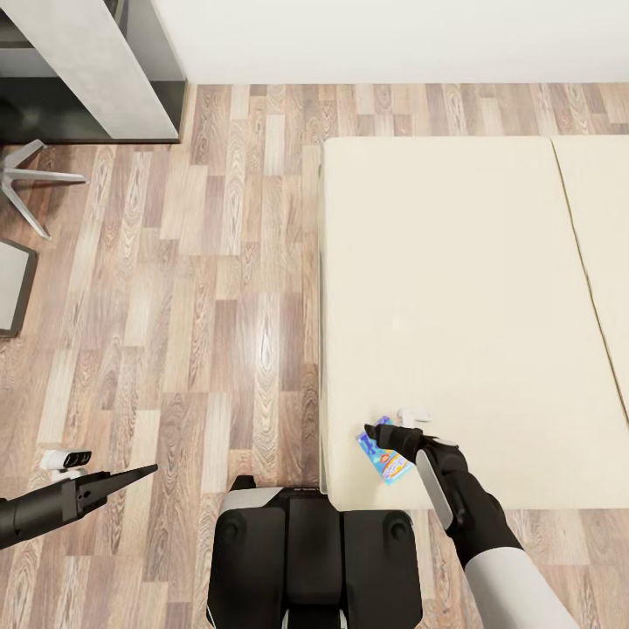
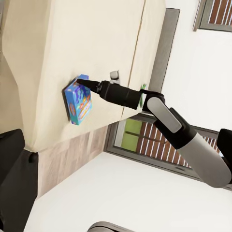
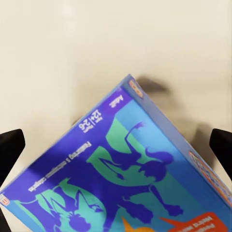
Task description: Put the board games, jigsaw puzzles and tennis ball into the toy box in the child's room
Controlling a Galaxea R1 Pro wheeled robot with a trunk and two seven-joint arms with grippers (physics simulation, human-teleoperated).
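A blue board game (image 1: pixel 384 459) with colourful lettering lies flat on the cream bed (image 1: pixel 454 288), close to its near edge. My right gripper (image 1: pixel 371 434) hangs just over the carton, open. In the right wrist view the printed blue carton (image 3: pixel 130 179) spreads under the two dark fingertips (image 3: pixel 9 147), which stand wide apart. The left wrist view shows the same game (image 2: pixel 79 100) on the bed (image 2: pixel 72 38), with the right gripper (image 2: pixel 79 82) at the carton's edge. My left gripper (image 1: pixel 131 476) is low over the wood floor at my left, its fingers standing wide apart.
The pale grey table's (image 1: pixel 96 70) end stands at the far left against the white wall. A chair's metal legs (image 1: pixel 26 179) and a grey panel (image 1: pixel 13 284) lie along the left edge. Wood floor (image 1: pixel 218 288) runs between table and bed.
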